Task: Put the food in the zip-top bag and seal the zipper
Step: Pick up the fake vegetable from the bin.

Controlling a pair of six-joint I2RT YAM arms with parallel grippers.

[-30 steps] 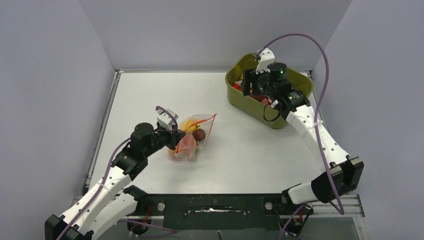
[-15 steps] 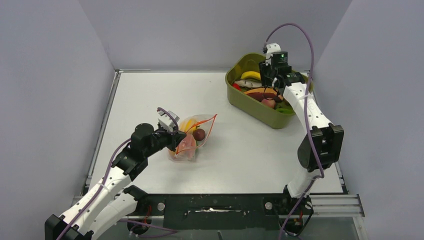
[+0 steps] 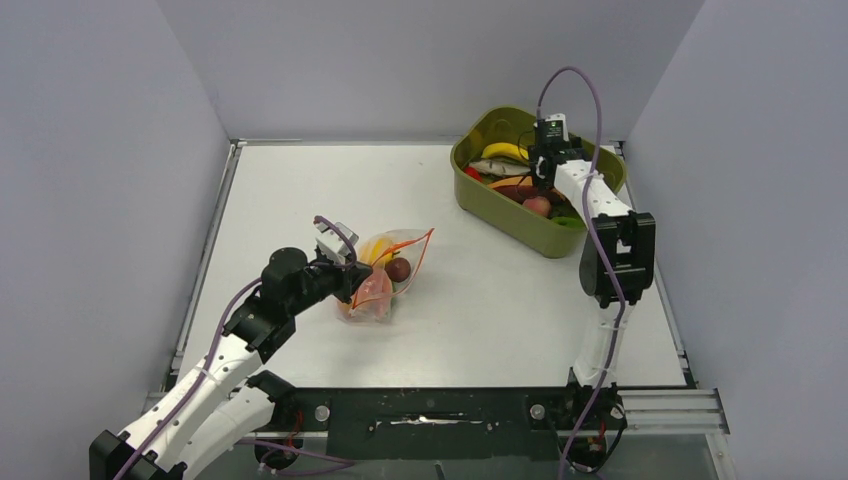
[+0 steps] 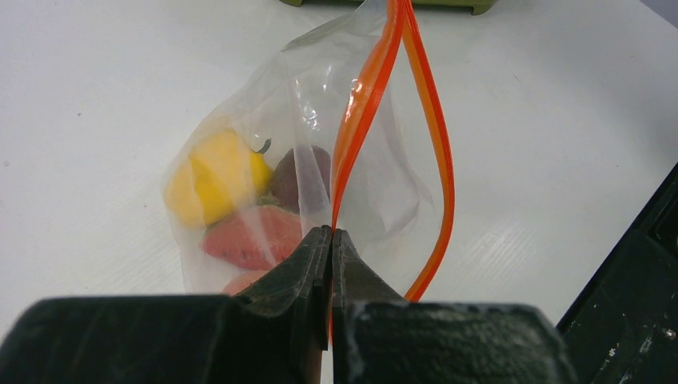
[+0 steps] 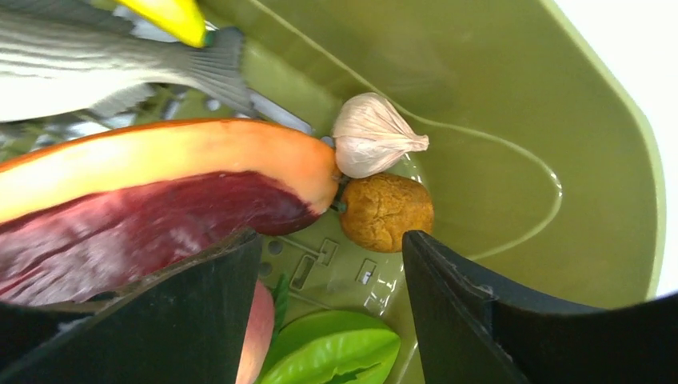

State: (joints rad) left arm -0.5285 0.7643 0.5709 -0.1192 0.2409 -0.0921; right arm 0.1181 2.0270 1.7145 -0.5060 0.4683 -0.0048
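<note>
The zip-top bag (image 3: 388,262) lies left of centre on the table, mouth gaping. Through its clear plastic I see a yellow pepper (image 4: 212,176), a dark purple piece (image 4: 292,176) and a watermelon slice (image 4: 252,240). My left gripper (image 4: 330,234) is shut on the orange zipper (image 4: 364,104), whose other lip bows out to the right. It shows at the bag's near-left edge in the top view (image 3: 352,275). My right gripper (image 5: 329,240) hangs open inside the green tub (image 5: 520,104), nothing between its fingers. It is above a brown lump (image 5: 388,210) and beside an orange and dark red piece (image 5: 160,200).
The tub (image 3: 500,228) at the back right holds more food: a banana (image 3: 503,151), a peach (image 3: 538,206), a grey fish (image 5: 96,72), a garlic bulb (image 5: 372,144) and a green leaf (image 5: 336,352). The right arm's elbow (image 3: 612,262) stands folded high beside the tub.
The right arm folded upright and its gripper shifted down and right inside the tub, uncovering the food. Its jaws widened slightly. The left gripper and bag have not moved.
</note>
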